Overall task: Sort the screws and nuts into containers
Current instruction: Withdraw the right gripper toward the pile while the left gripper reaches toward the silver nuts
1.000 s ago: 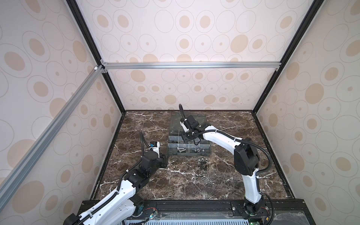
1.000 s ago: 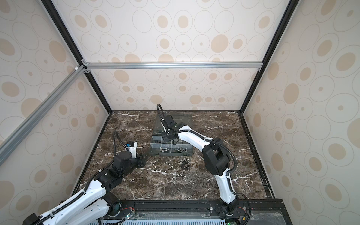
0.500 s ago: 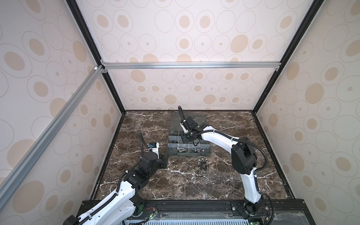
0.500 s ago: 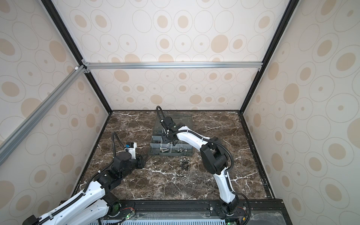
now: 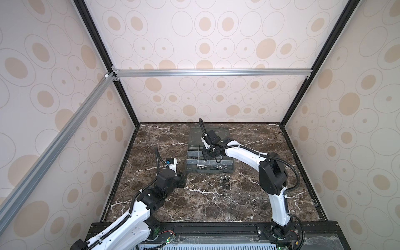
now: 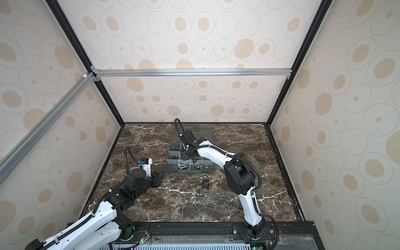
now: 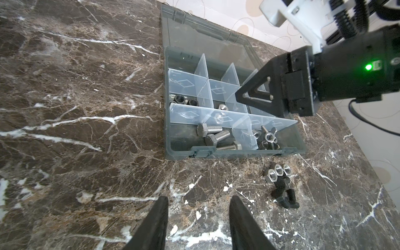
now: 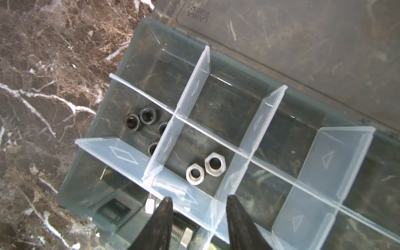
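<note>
At the back middle of the tabletop (image 7: 86, 108), the organizer box (image 7: 179, 154) sits with its lid (image 8: 303, 43) flat open toward the back edge. The right gripper (image 8: 199, 198) hangs over it, jaws moderately apart with nothing between them. Right under it two silver nuts (image 8: 215, 163) lie in a middle cell (image 8: 194, 142), with dark nuts (image 8: 147, 115) next door and silver screws (image 7: 213, 132) in the front row. The left gripper (image 7: 198, 197) is low over the tabletop off the box's front left corner, jaws also apart and empty.

Not sorted yet: loose nuts (image 7: 279, 171) and dark screws (image 7: 285, 198) bunched just off the box's front edge. My worry is that the pile's touching, so a pinch could drag a neighbour along or flick one away. The thin dividers (image 8: 194, 86) could also snag a jaw.

Versus a second ago, the right arm has barely shifted over the box. Left arm and pile look the same, and it's too small there to judge the jaws.
</note>
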Motion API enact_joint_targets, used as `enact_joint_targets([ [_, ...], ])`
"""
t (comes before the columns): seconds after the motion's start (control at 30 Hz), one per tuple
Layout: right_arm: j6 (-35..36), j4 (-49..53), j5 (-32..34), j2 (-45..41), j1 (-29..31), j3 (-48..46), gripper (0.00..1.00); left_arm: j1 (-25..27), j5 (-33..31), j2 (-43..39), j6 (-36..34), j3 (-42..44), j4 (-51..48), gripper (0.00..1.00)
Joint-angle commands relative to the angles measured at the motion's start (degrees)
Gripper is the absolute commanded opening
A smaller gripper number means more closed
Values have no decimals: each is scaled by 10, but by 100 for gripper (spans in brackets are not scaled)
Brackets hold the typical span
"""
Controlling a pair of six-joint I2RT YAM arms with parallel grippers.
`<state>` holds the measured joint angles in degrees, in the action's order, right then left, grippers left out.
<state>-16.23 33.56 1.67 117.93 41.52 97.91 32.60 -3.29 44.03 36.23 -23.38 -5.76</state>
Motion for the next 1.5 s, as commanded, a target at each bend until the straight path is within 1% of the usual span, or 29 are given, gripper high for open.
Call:
enact_joint_targets([
  [0.0, -3, -3, 2, -57, -4, -28, 45, -4, 5, 0, -1, -3, -2, 47],
  [0.17, -1, -13, 9, -128, -10, -97, 45, -3, 14, 11, -5, -7, 9, 46],
  [0.37, -4, -13, 36, -211, -17, -183, 46, -2, 37, 39, -5, -11, 27, 46],
  [0.63, -38, -25, 67, -306, -30, -303, 46, 17, 37, 80, -17, -33, 36, 45],
  [0.77, -72, -34, 82, -355, -39, -364, 46, 45, 31, 123, -24, -52, 43, 45],
  [1.0, -128, -34, 114, -445, -59, -460, 47, 102, 28, 233, -43, -108, 58, 45],
  [1.2, -149, -26, 129, -497, -66, -502, 47, 137, 30, 325, -73, -162, 58, 45],
  [1.47, -160, -15, 143, -530, -70, -528, 48, 169, 37, 429, -106, -229, 49, 45],
])
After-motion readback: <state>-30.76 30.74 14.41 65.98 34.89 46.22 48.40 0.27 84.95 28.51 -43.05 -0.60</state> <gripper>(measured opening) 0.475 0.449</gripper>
